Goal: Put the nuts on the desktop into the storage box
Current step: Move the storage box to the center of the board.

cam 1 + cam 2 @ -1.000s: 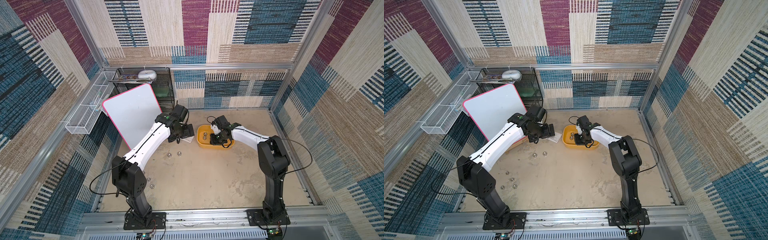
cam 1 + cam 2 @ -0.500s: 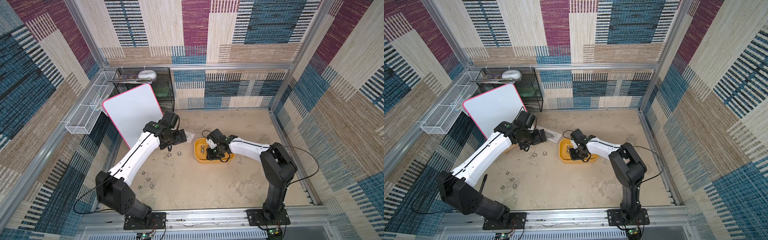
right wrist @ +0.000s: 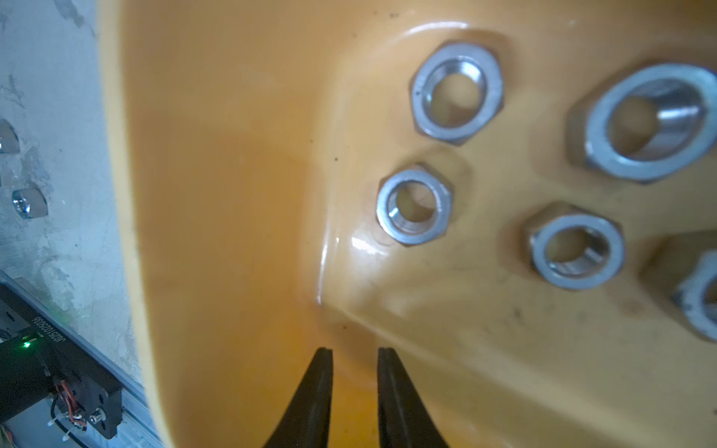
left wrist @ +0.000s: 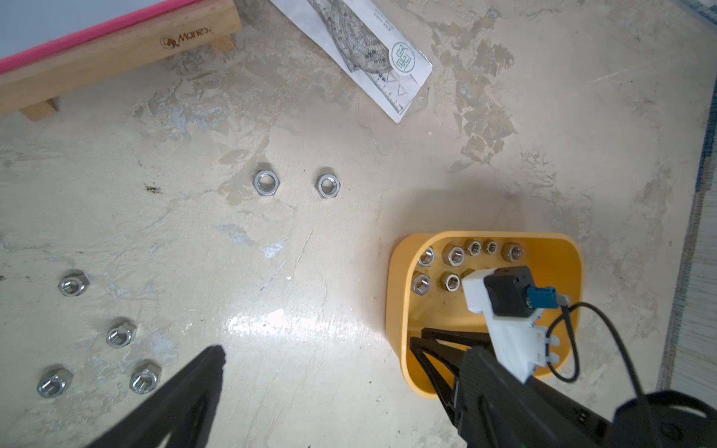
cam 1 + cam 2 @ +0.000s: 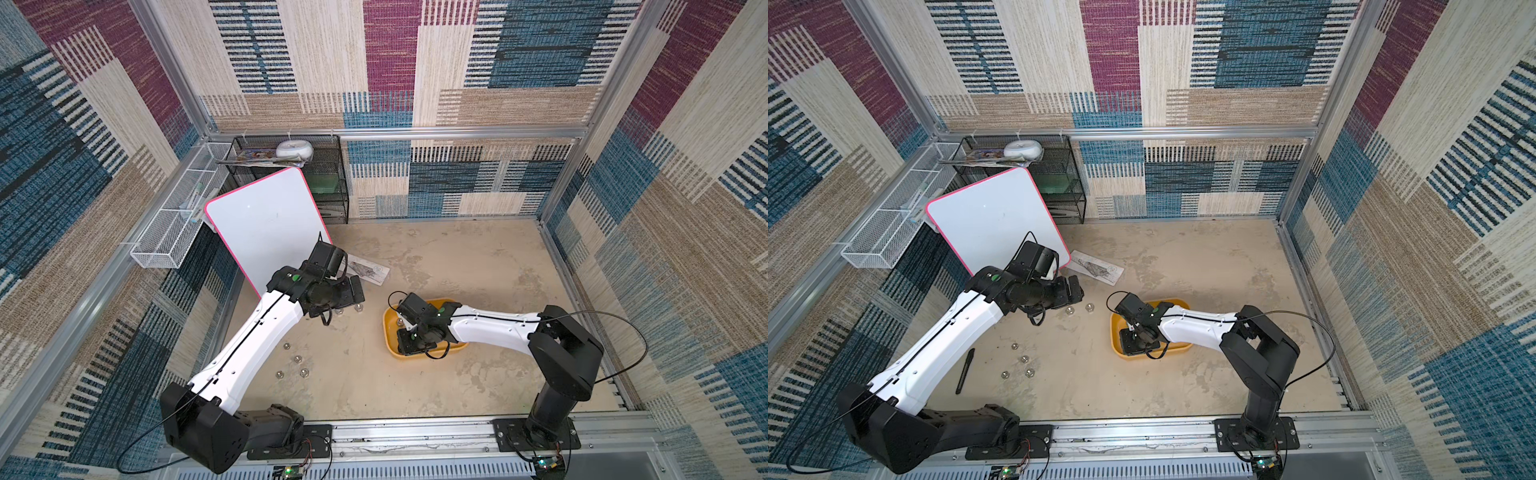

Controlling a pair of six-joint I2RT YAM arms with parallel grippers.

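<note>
Six small shiny silver metal nuts (image 4: 266,182) with six sides lie on the flat sandy-beige desktop (image 4: 349,271), outside the shallow mustard-yellow plastic storage box (image 4: 395,302). Two of them sit side by side near the box, not touching. The other four lie in a loose bunch well apart from the box, much farther off than the two. I count eight more nuts inside the box, flat on its floor at one end. The black camera on its white mount (image 4: 508,291) hides part of that floor, so I cannot tell if there are more.

My left gripper (image 4: 341,351) hangs above the desktop near the box. Its fingers (image 4: 201,384) are wide apart with nothing between them.

My right gripper (image 3: 355,351) is down inside the box, at the end away from most of the nuts. Its thin black fingers (image 3: 318,388) are almost together, with only a thin gap, and they hold nothing. I cannot tell if the tips touch the box floor.

One white board with a pink edge (image 5: 266,232) leans on a wooden stand (image 4: 116,50), well apart from the box. One flat printed ruler pack (image 4: 372,54) lies near the board, apart from the box. One thin black pen (image 5: 965,370) lies farther from the box than the bunch of four.
</note>
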